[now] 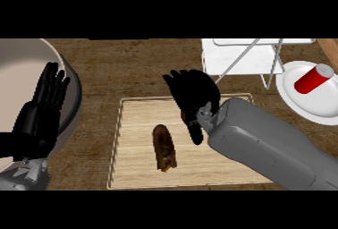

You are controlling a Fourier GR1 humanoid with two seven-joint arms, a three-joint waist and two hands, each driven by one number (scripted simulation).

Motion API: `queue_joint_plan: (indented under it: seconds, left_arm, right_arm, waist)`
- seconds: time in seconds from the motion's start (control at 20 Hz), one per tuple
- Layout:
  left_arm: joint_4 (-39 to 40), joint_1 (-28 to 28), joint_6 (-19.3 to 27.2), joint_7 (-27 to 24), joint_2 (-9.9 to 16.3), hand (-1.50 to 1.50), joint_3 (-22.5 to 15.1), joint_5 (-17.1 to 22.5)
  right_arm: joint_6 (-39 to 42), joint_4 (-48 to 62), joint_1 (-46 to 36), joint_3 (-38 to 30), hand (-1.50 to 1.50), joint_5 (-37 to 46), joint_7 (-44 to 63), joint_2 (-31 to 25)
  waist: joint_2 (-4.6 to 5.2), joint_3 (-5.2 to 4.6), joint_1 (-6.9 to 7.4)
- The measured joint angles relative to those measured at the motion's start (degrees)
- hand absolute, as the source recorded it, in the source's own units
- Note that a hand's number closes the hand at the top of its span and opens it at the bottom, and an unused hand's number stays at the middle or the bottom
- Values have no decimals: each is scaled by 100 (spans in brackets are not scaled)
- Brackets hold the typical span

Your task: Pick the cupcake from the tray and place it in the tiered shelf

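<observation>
Nearest me, the cupcake lies on its side on the pale wooden tray, left of centre. Just beyond it and to its right I see my right hand over the tray's far edge, fingers straight and spread, holding nothing, apart from the cupcake. My left hand rests open at the left edge, fingers up. Farther back right stands the white wire tiered shelf, beside a white plate carrying a red can.
</observation>
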Motion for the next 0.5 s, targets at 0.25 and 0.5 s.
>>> queue_joint_plan:
  seconds: [0.25,0.5]
  left_arm:
    - [75,-52,-62,29,-32,0,93,9]
    - [46,-10,-84,12,-100,0,73,-72]
  right_arm:
    - [-33,-63,265,-2,-150,243,-15,29]
    - [-71,46,507,-16,-150,493,-178,52]
  waist:
    - [-3,6,-30]
    - [-3,15,-9]
